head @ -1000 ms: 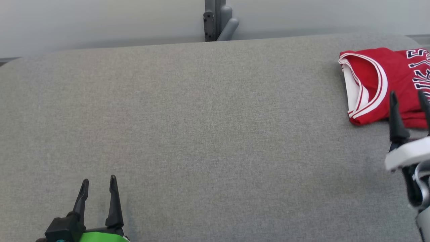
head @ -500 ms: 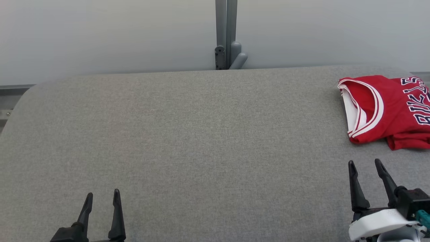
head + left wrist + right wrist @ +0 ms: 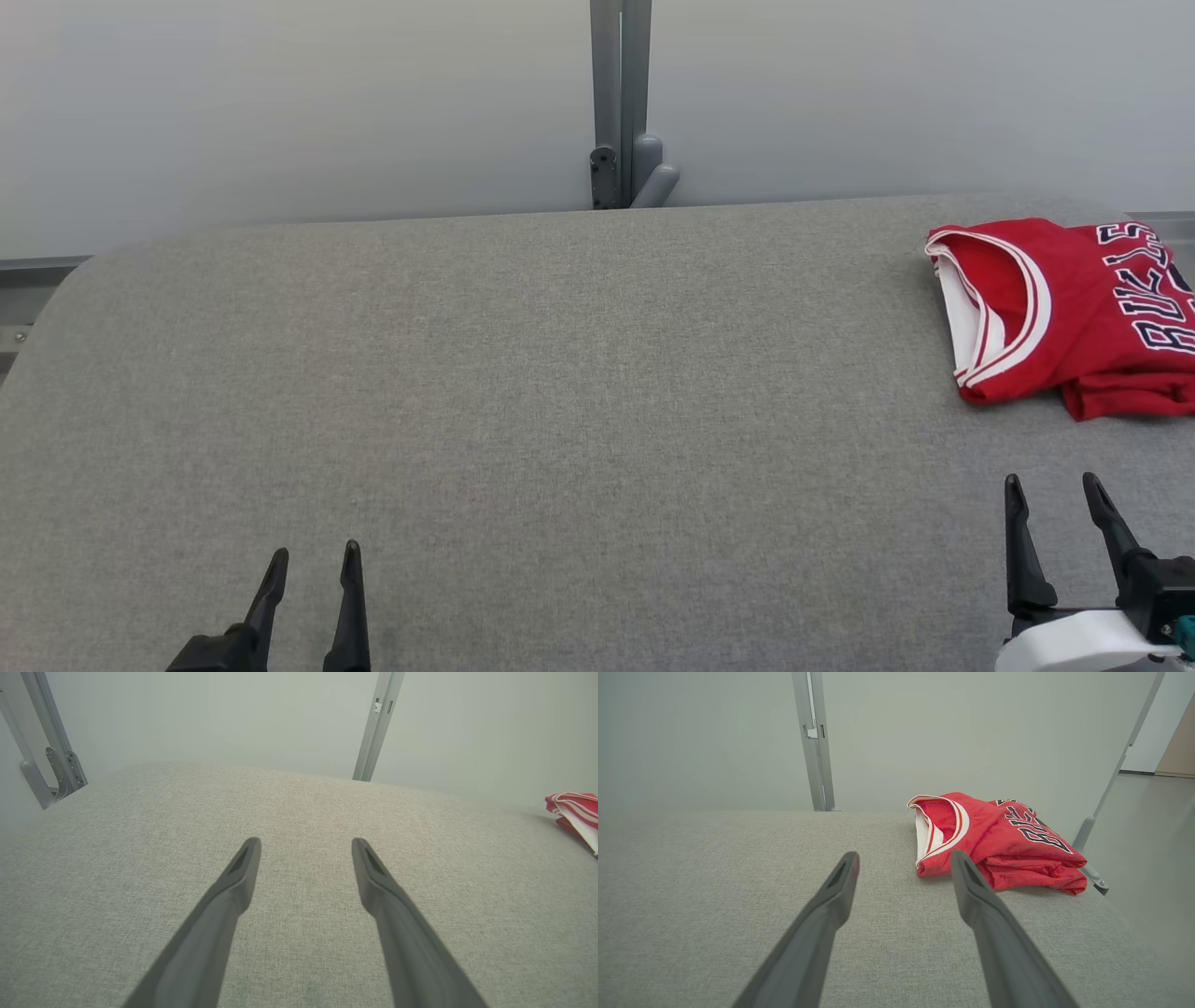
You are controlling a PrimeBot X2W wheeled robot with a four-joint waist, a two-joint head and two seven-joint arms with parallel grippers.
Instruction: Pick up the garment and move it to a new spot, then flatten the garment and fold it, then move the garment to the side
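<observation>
**Folded red jersey at the right edge, both grippers spread and holding nothing**

In the head view, the left gripper [image 3: 314, 553] sat at about 7 o'clock, its two dark fingers spread wide with only bare cloth between them. It hung over the grey padded table [image 3: 560, 373], well apart from the garment. At 12 o'clock a grey metal post [image 3: 621, 103] rose behind the table's far edge against a pale wall. The garment [image 3: 1083, 317], a red jersey with white trim and dark lettering, lay folded at about 3 o'clock, close to the table's right edge, its neck opening turned toward 9 o'clock. The right gripper [image 3: 1050, 481] stood at about 4 o'clock, near the jersey but not touching it, its fingers likewise wide apart and gripping nothing.
</observation>
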